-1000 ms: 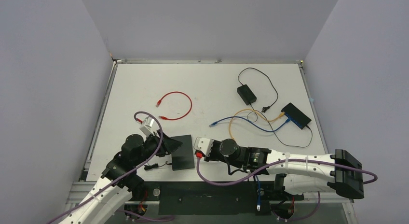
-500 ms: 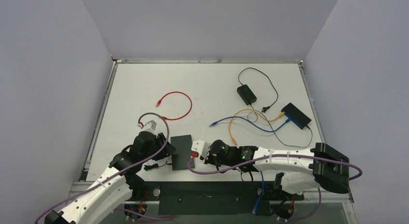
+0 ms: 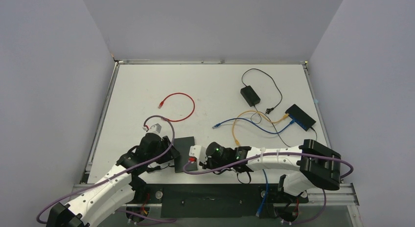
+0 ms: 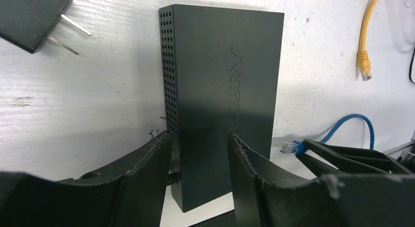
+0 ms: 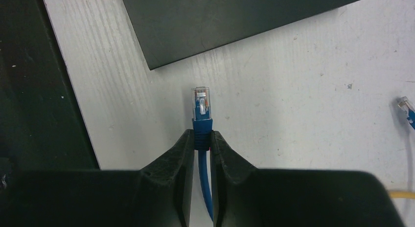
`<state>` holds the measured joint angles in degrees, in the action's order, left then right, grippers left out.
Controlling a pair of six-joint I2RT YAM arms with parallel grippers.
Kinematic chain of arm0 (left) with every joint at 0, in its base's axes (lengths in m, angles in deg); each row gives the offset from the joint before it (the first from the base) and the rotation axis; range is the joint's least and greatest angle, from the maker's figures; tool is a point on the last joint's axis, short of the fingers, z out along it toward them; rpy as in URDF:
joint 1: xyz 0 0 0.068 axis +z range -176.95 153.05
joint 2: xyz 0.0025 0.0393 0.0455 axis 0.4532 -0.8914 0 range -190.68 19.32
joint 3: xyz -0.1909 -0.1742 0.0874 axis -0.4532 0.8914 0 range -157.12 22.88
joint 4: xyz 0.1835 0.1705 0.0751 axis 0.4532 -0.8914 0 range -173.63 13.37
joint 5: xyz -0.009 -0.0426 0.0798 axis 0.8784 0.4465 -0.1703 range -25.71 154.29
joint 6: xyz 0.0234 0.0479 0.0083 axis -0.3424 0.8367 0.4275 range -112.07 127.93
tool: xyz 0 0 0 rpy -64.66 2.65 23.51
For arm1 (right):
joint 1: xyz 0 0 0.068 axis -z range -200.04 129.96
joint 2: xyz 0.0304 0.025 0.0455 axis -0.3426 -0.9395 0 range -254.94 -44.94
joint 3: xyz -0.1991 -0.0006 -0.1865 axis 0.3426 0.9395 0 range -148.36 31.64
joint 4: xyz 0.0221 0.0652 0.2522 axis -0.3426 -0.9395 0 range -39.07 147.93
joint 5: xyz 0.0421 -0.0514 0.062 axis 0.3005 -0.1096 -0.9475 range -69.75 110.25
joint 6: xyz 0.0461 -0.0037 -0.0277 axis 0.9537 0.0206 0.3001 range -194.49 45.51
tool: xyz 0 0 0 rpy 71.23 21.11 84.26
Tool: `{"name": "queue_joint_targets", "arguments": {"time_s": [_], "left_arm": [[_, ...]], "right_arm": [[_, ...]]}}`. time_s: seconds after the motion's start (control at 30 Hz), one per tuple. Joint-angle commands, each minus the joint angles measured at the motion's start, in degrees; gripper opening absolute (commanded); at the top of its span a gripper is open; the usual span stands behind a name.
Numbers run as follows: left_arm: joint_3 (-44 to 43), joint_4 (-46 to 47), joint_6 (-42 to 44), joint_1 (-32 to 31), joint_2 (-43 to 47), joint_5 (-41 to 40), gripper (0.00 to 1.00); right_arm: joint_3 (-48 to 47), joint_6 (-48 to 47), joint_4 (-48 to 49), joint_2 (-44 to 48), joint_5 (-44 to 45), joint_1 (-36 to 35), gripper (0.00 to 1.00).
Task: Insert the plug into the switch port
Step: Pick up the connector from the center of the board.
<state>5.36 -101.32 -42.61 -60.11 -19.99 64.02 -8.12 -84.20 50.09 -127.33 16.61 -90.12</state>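
The switch is a flat black box near the table's front edge, with a perforated side. My left gripper is part open over its near end, one finger against the perforated side and the other over the top face. My right gripper is shut on the boot of the blue cable's clear plug. The plug points toward the switch's edge, a short gap away from it. In the left wrist view the plug hangs just right of the switch. No port shows.
A second black box with blue and orange cables sits far right. A black adapter lies behind it and a red cable lies mid-left. A two-prong power plug lies beside the switch. A dark strip borders the table's front.
My right arm has lowered the blue plug toward the table. My left wrist has turned and settled lower at the switch's left edge. The switch has barely shifted.
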Motion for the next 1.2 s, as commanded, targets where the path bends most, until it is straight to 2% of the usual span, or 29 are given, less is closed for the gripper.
{"name": "queue_joint_targets", "arguments": {"time_s": [0.0, 0.6, 1.17], "left_arm": [[0.9, 6.5, 1.2, 0.4, -1.4, 3.1, 0.43], [3.0, 18.0, 5.9, 0.4, -10.2, 10.0, 0.38], [1.9, 19.4, 8.9, 0.4, -11.4, 12.5, 0.35]], "right_arm": [[-2.7, 0.6, 1.6, -1.9, -2.5, 0.4, 0.0], [-2.3, -0.1, 6.6, -3.9, -6.0, 0.5, 0.0], [0.6, 2.8, 11.9, -2.7, -5.6, -1.2, 0.0]]}}
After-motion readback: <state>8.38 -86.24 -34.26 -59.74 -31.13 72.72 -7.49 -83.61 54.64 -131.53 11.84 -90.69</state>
